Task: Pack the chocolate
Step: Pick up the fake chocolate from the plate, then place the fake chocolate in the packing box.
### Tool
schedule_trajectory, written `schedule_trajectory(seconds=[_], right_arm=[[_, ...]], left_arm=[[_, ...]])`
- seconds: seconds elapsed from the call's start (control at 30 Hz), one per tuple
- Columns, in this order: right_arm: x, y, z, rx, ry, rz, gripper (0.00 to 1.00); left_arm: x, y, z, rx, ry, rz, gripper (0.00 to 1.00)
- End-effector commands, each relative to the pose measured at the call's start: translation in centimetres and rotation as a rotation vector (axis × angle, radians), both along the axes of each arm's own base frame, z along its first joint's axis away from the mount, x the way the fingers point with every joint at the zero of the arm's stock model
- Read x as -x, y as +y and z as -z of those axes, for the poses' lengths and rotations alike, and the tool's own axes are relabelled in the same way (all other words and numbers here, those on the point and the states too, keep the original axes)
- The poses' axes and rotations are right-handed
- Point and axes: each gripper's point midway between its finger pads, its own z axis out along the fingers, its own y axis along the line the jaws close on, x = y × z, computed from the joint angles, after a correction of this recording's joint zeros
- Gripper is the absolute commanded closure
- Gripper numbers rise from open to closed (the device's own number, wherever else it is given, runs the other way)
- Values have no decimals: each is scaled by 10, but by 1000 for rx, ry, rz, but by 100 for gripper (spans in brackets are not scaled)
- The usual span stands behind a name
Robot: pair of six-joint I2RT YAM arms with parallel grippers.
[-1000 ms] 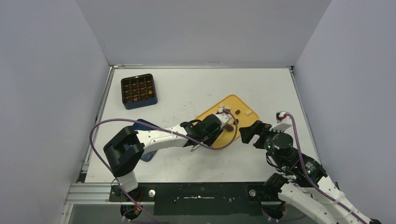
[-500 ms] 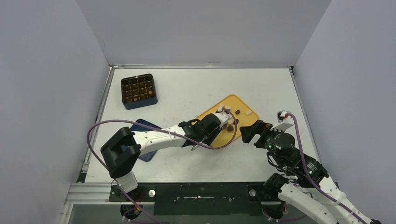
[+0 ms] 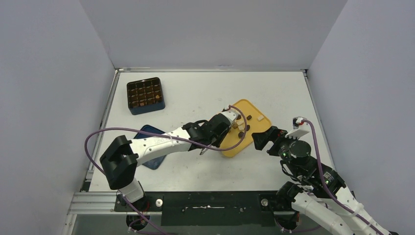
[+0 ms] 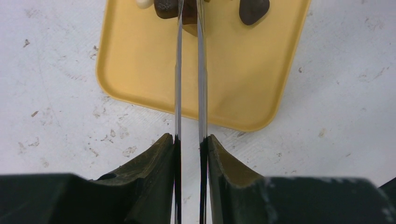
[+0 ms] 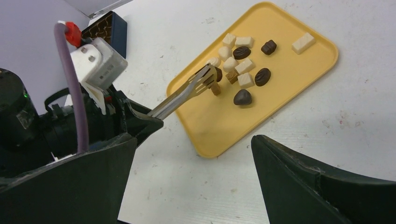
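Observation:
Several chocolate pieces [image 5: 243,70], dark brown, mid-brown and cream-white, lie at the far end of the yellow tray [image 5: 289,79]. My left gripper [image 4: 189,137] is shut on long metal tongs [image 4: 178,70]. The tongs reach over the tray [image 4: 233,70], and their tips [image 5: 208,77] sit on either side of a mid-brown chocolate cube [image 5: 215,87]. From above, the left gripper [image 3: 214,132] is at the tray's [image 3: 235,147] left edge. My right gripper [image 3: 266,138] is open and empty just right of the tray's near corner, its fingers [image 5: 280,158] spread wide above the table.
A dark compartment box [image 3: 145,95] stands at the back left with a few pieces in it. A blue lid [image 3: 155,163] lies partly under the left arm. The purple cable [image 3: 147,132] loops from the left arm over the table.
The left arm has lifted a little over the tray. The tongs' blades have drawn closer together around the brown cube. The right arm has hardly moved.

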Motion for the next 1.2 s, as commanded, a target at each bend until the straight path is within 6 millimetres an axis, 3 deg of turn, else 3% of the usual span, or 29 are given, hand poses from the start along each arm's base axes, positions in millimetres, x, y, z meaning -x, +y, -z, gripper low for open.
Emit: schedule_trajectory(seconds=[0.0,0.13,0.33,0.57,0.67,0.9,1.07,1.17], right_arm=[[3,2,-23,-58,-47,-14,0],[5,0,-29,-77,-64,-13,0],[7,3,-22,-80,-48,-28,0],[7,5,-19,-83,-48,-36,0],[7,7,-17,-81,-44,-45,0],[7,9,-15,-86,-38,-52,0],[6,10,-15,-90,-39,-49,0],[5,13,-13,-90,-36,-57,0]], left_arm=[[-30,11,-70,112,-77,-113,74],[-63,44,-87,100,-80,-219,74],[-107,107,-110,82,-92,-377,74],[-145,185,-121,102,-94,-578,74],[-157,221,-116,115,-87,-673,72],[-177,281,-103,169,-65,-802,71],[-185,309,-90,188,-39,-864,71],[-188,316,-81,193,-27,-877,71]])
